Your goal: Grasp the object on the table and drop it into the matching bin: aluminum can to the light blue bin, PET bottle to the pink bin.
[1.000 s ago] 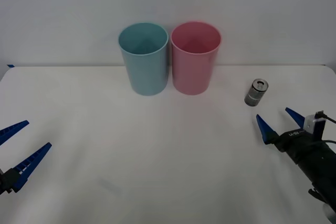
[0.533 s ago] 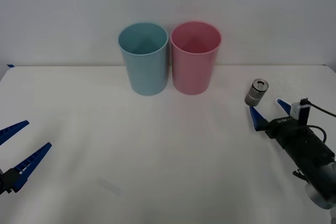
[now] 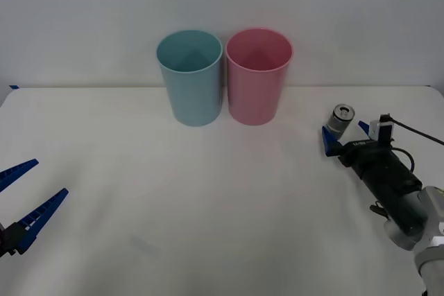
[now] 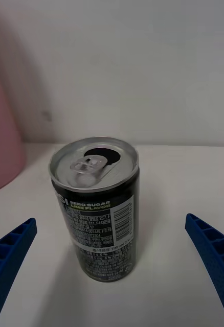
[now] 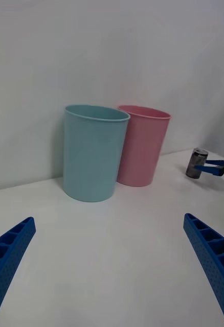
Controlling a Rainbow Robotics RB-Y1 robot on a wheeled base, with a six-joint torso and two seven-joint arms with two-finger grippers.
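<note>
While the can (image 3: pixel 339 120) stands upright near the surface's (image 3: pixel 208 206) right edge, the right tool (image 3: pixel 343 138) brackets it, fingers apart.
Bins at back edge: blue (image 3: pixel 189 77), pink (image 3: pixel 258 76), touching. Left tool (image 3: pixel 21 202) parked at left edge, fingers apart.

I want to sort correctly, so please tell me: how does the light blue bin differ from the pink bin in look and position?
Colour: the light blue bin is blue-teal, the pink bin is pink. Position: the light blue bin stands toward the robot's left; the pink bin stands nearer the aluminum can and the open right gripper around it. Both are upright, open-topped, tapered, alike in size, side by side on the table.
</note>
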